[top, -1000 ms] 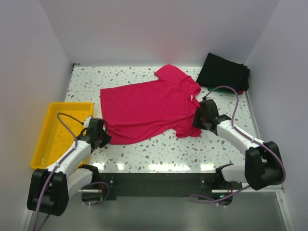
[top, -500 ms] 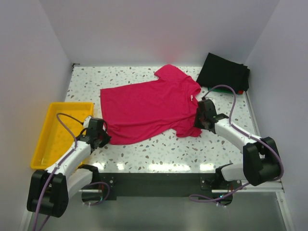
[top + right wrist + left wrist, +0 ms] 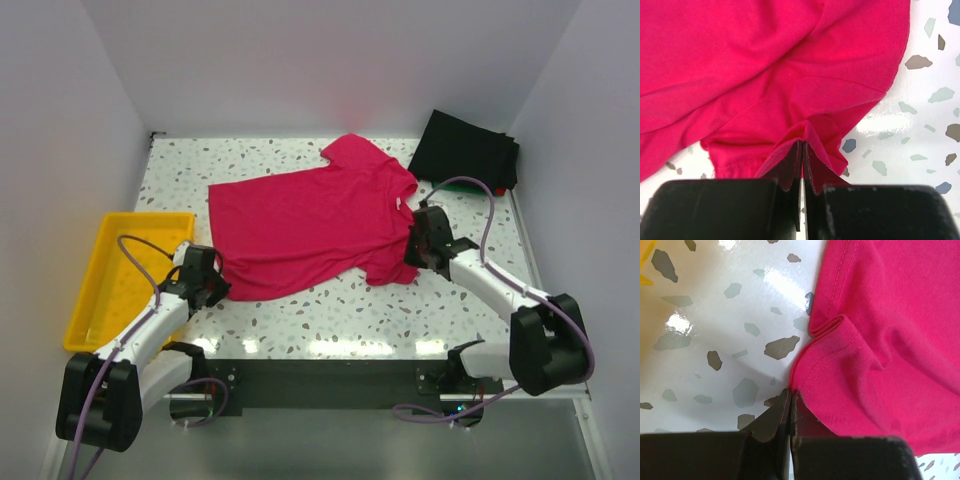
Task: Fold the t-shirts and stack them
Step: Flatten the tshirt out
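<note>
The crimson-pink t-shirt (image 3: 310,225) lies spread on the tabletop (image 3: 330,310). The left fingers (image 3: 772,417) are pinched shut on its hem corner, and the right fingers (image 3: 787,172) on the near sleeve. The first fold seems to be starting. Next, both arms should lift and carry that edge across together.

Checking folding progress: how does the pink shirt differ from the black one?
The pink shirt lies spread open; the black shirt sits folded in the far right corner. The left gripper and right gripper pinch the pink shirt; neither touches the black shirt. Both are plain.
</note>
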